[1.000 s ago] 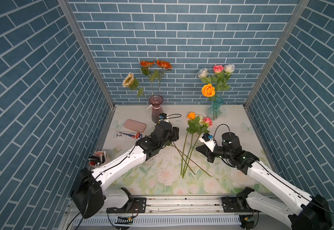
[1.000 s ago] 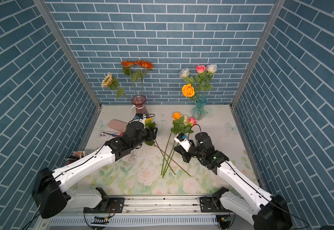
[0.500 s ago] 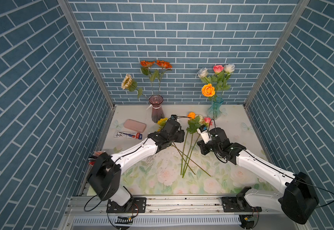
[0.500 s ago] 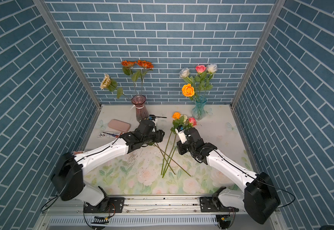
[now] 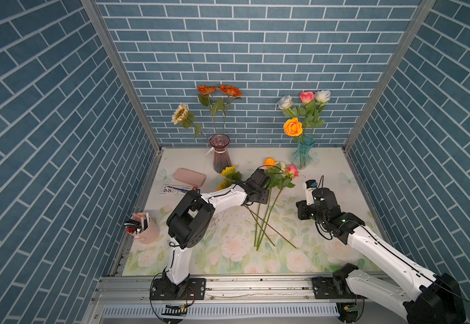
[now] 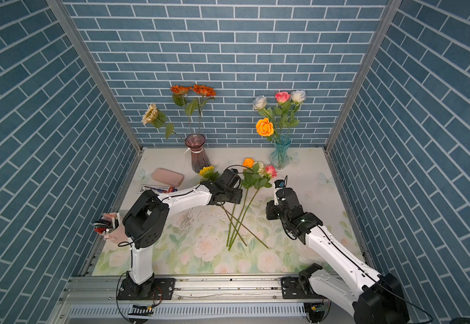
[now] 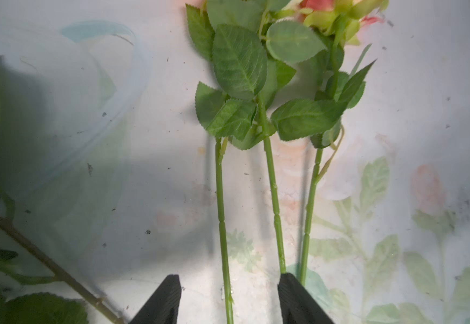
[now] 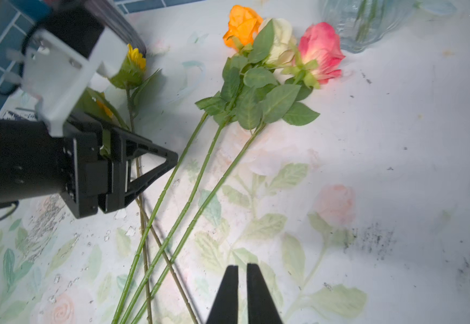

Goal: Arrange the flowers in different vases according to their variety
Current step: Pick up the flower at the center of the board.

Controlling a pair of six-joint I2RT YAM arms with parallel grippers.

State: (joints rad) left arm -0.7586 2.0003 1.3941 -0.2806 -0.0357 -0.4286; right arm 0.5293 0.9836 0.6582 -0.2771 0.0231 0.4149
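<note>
Three loose roses, orange (image 5: 269, 162), cream and pink (image 5: 292, 170), lie mid-table with their green stems (image 7: 222, 213) fanned toward the front. My left gripper (image 7: 229, 283) is open low over the cloth and straddles one rose stem; a second stem runs under one finger. Yellow sunflowers (image 5: 228, 171) lie beside that arm. My right gripper (image 8: 242, 269) hovers right of the stems, its jaws a narrow slit apart and empty. The purple vase (image 5: 221, 157) holds sunflower-like heads. The aqua vase (image 5: 302, 154) holds roses.
A flat pink case (image 5: 189, 176) and a printed strip (image 5: 176, 190) lie at the left. A pink cup of pens (image 5: 144, 228) stands at the front left edge. Blue brick walls (image 5: 60, 140) close in three sides.
My left gripper has slid right, from the sunflowers onto the rose stems. My right arm has drawn back to the right, away from the rose heads, and its jaws have parted slightly.
</note>
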